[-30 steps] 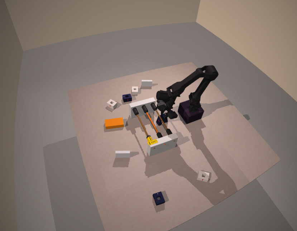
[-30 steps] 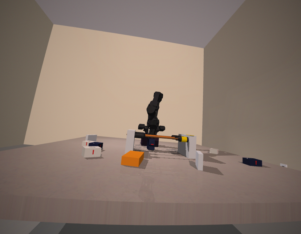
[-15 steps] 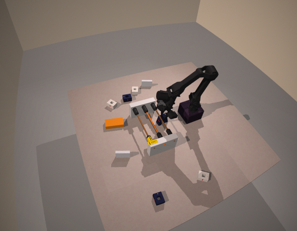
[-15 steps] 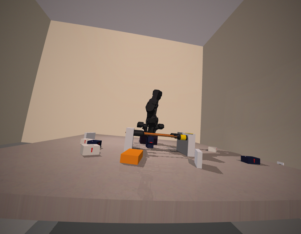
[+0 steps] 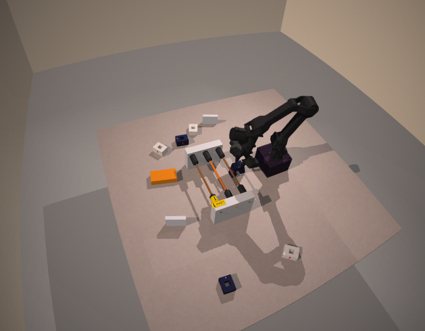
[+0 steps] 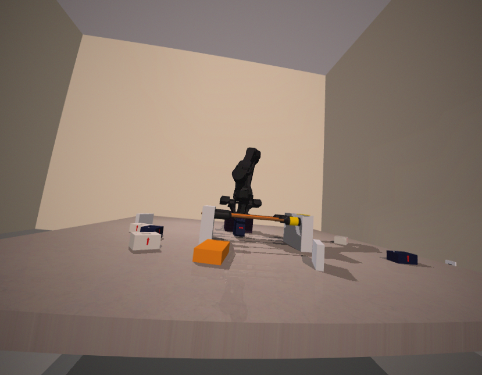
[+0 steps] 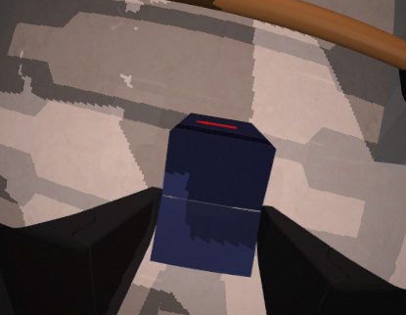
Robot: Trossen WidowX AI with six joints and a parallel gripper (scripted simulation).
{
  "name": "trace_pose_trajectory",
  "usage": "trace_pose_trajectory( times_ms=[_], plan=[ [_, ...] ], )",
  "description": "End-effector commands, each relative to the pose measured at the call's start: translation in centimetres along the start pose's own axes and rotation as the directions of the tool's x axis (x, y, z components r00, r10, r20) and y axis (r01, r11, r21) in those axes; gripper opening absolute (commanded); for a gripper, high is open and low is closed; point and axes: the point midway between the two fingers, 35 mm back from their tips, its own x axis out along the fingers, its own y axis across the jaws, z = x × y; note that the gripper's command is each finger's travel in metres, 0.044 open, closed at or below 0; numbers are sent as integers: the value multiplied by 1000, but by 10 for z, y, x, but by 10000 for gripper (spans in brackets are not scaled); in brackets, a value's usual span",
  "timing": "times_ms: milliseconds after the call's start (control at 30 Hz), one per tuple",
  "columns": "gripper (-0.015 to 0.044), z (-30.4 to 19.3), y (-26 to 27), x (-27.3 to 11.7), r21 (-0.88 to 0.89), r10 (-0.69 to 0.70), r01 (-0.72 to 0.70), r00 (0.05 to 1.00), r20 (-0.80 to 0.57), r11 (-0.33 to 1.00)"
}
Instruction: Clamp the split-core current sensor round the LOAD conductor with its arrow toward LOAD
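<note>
Between the two black fingers of your gripper (image 5: 241, 162) (image 6: 240, 213) (image 7: 210, 201) is the dark blue sensor (image 5: 237, 168) (image 6: 239, 227) (image 7: 212, 199), which your gripper grasps. Your wrist view shows a fine pale line across its body; the other two views do not show this line. Beside the sensor, the top view shows the nearest brown conductor (image 5: 232, 172). Farther out is the yellow LOAD marker (image 5: 218, 202), whose letters only the top view lets you read.
</note>
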Motion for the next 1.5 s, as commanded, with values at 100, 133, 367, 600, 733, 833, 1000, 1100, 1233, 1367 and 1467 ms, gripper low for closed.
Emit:
trace_pose_trajectory(
  times_ms=[100,133,367,600,733,833,1000,1100,1233,1367,1467],
  plan=[
    [0,-18,2,-4,-3,2,-2,1000,5,1000],
    [0,-18,2,-4,-3,2,-2,1000,5,1000],
    [53,-17,2,-2,3,-1,1,1000,-2,1000],
    [236,-17,2,-2,3,-1,1,1000,-2,1000],
    [329,-17,2,-2,3,-1,1,1000,-2,1000],
    [329,-16,1,-4,3,-1,1,1000,-2,1000],
    [329,-19,2,-56,-3,1,-1,1000,3,1000],
    [329,-19,2,-58,-3,2,-2,1000,4,1000],
    [320,-19,2,-58,13,2,-2,1000,1,1000],
    [320,-15,2,-59,318,7,9,999,-50,948],
    [320,-10,2,-59,564,10,46,995,-95,824]
  ],
)
